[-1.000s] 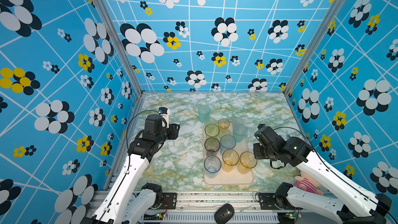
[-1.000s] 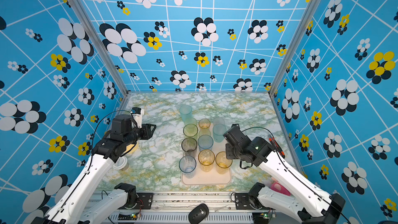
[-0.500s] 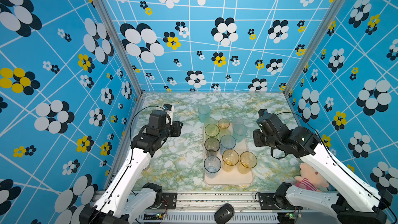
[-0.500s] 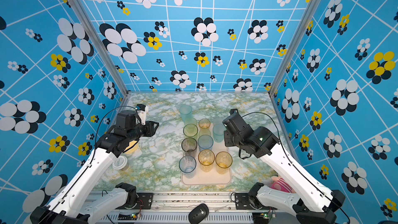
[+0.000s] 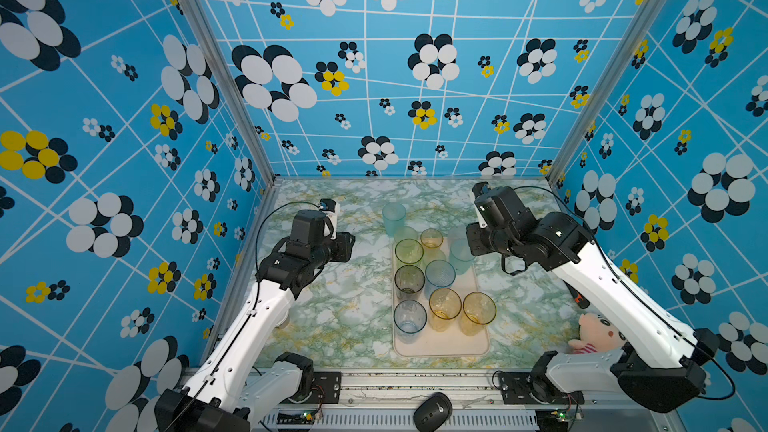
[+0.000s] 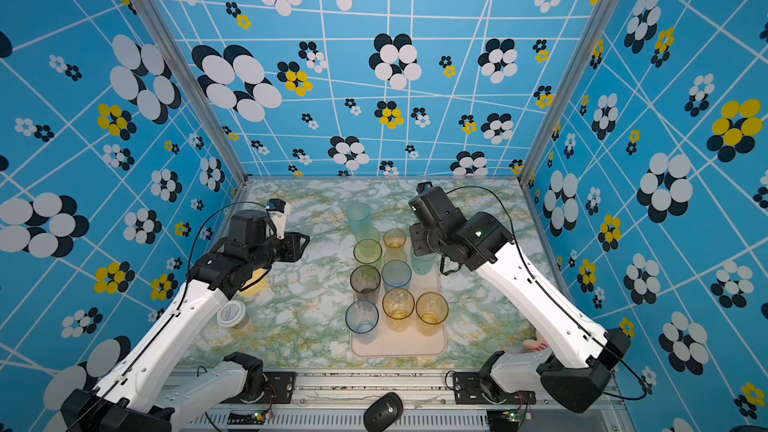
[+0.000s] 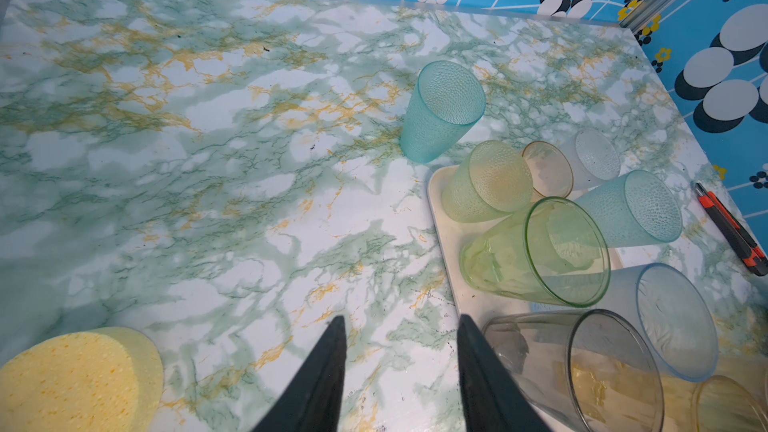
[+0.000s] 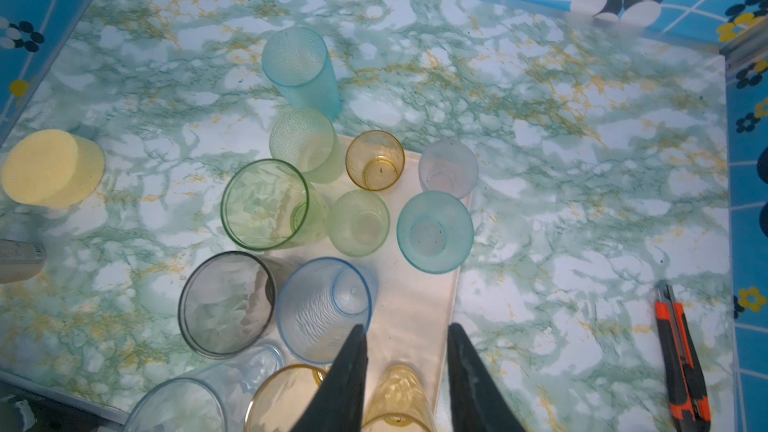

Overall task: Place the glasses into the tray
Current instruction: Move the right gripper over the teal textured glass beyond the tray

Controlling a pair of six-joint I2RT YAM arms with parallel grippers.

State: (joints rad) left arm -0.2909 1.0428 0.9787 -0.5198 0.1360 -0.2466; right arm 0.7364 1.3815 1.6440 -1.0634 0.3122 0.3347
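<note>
"Where's the tray (image 5: 440,344) sitting?"

"Middle of the counter (image 5: 345,313), a bit toward the front edge, its long sides running front to back. It's crowded with glasses (image 5: 444,305), all upright. There are amber and a clear bluish one at the front end, smoky grey and blue behind them, and green and teal farther back."

"Any not on it?"

"One teal tumbler (image 5: 393,218) stands on the bare counter just past the tray's far end, toward the back edge. A frosted clear tumbler (image 8: 446,168) is at the tray's far right corner. I can't tell whether its foot is on the tray or just off it."

"And the arms?"

"The left arm (image 5: 307,243) hangs over the counter left of the tray. The left jaws stand partly apart with nothing between them, high above the bare counter, well left of the tray. The right arm (image 5: 519,234) reaches over the tray's far right part. The right jaws are parted and empty too, high above the tray's right side, near the teal tumbler there."

"Anything else lying about?"

"A yellow sponge disc (image 7: 70,380) and a white lid (image 6: 231,313) near the left edge. There's an orange-and-black utility knife (image 8: 681,351) near the right edge, and a plush toy (image 5: 598,330) at the front right corner."
</note>
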